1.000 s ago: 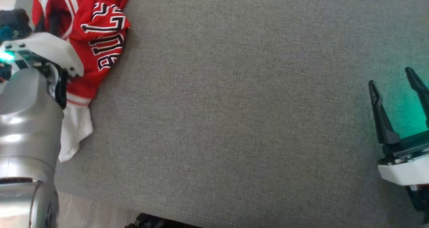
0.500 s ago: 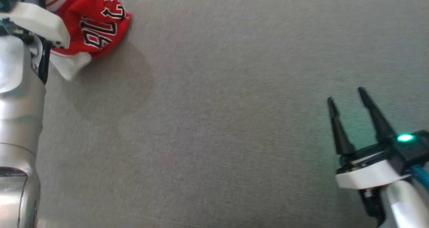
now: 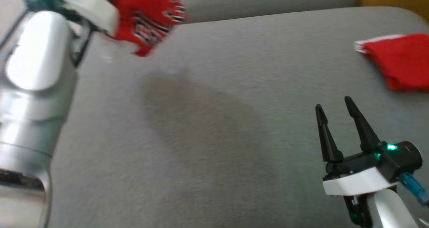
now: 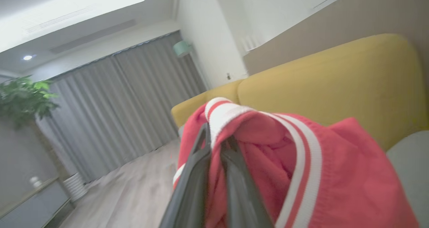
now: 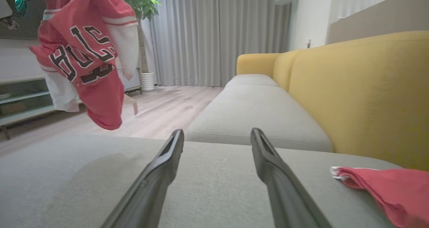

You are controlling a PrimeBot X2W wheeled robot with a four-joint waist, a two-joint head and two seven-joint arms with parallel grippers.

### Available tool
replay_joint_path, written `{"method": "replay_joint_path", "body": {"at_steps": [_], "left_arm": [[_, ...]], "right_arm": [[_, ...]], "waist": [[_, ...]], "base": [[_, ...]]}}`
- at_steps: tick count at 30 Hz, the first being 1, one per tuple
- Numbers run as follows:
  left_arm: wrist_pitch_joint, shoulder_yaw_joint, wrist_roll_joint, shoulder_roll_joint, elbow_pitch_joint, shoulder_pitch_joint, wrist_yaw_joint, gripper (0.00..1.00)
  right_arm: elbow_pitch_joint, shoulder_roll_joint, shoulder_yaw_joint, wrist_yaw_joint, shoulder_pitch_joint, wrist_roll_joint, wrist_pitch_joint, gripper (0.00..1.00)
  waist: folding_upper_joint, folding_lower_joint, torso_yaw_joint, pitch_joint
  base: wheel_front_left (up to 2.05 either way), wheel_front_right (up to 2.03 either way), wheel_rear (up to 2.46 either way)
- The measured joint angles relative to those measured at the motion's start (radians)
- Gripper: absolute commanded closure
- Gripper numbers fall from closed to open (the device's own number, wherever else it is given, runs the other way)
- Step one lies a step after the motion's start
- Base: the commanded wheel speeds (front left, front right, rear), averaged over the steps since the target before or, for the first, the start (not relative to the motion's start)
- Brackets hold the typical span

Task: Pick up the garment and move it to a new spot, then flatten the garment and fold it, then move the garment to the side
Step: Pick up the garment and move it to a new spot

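Garment [image 5: 83, 60], one red jersey with black letters, hangs in the air at the far left above the grey sofa seat [image 3: 218, 121], pinched tightly between the two left fingers [image 4: 192, 181]. The two right fingers [image 3: 325, 137] stand spread and hold nothing, at the near right. One other red cloth [image 3: 402, 60] lies at the far right.

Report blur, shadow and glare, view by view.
Head view: jersey motion-smeared, a broad shadow below it on the cushion, bright glare on the left forearm. Left wrist view: near cloth and fingers soft. Right wrist view: mostly sharp.
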Motion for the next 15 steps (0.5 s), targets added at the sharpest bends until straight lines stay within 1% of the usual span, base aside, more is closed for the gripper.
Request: {"method": "replay_joint_path", "body": {"at_steps": [4, 8, 11, 15], "left_arm": [[0.063, -0.085, -0.053, -0.026, -0.119, 0.065, 0.0, 1.0], [0.102, -0.158, -0.083, -0.093, -0.184, 0.166, 0.0, 1.0], [0.099, -0.202, -0.095, -0.151, -0.183, 0.241, 0.001, 1.0], [0.054, -0.249, -0.105, -0.196, -0.118, 0.344, 0.007, 1.0]], "right_arm": [[-0.015, 0.005, -0.017, 0.0, 0.006, 0.001, 0.0, 0.0], [-0.036, 0.015, -0.029, 0.0, 0.006, 0.003, 0.0, 0.0], [-0.045, 0.031, -0.028, 0.0, 0.0, 0.005, 0.0, 0.0], [-0.055, 0.042, -0.019, 0.0, -0.029, 0.005, 0.0, 0.0]], "waist": [[0.0, 0.0, -0.082, -0.009], [0.0, 0.0, -0.141, 0.014], [0.0, 0.0004, -0.163, 0.058], [0.0, 0.0004, -0.19, 0.122]], "base": [[0.0, 0.0, 0.0], [0.0, 0.0, 0.0], [0.0, 0.0, 0.0], [0.0, 0.0, 0.0]]}}
